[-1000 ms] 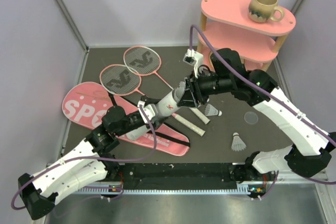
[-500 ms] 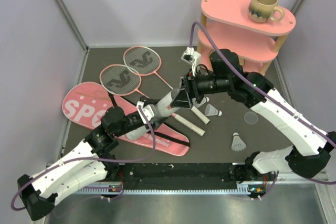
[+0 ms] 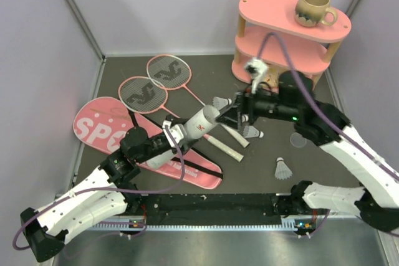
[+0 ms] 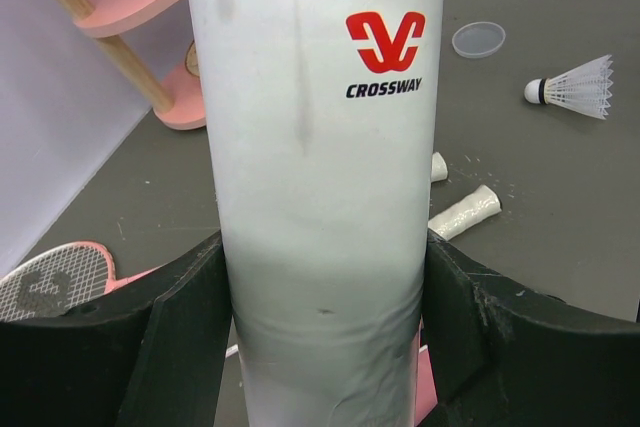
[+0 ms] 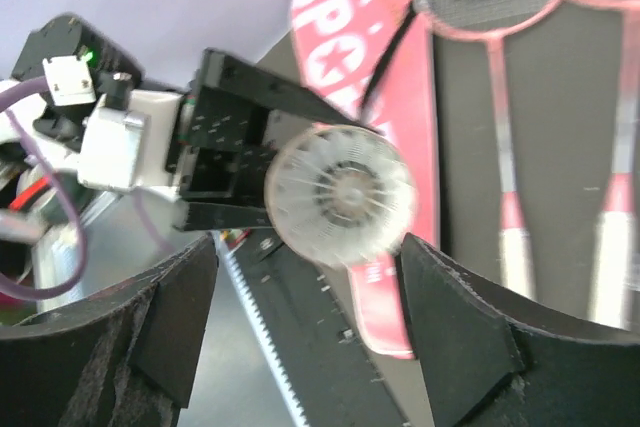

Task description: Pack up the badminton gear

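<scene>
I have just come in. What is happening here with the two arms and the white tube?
The left gripper holds the white tube tilted above the table. A shuttlecock sits in the tube's mouth, feathers facing out, and the right gripper stands open just in front of it. More shuttlecocks, two rackets and the pink bag lie on the table, not yet packed.

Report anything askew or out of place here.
A shuttlecock sticks out of the open end of the white tube, feathers showing. A clear lid lies loose on the table, apart from the tube.
</scene>
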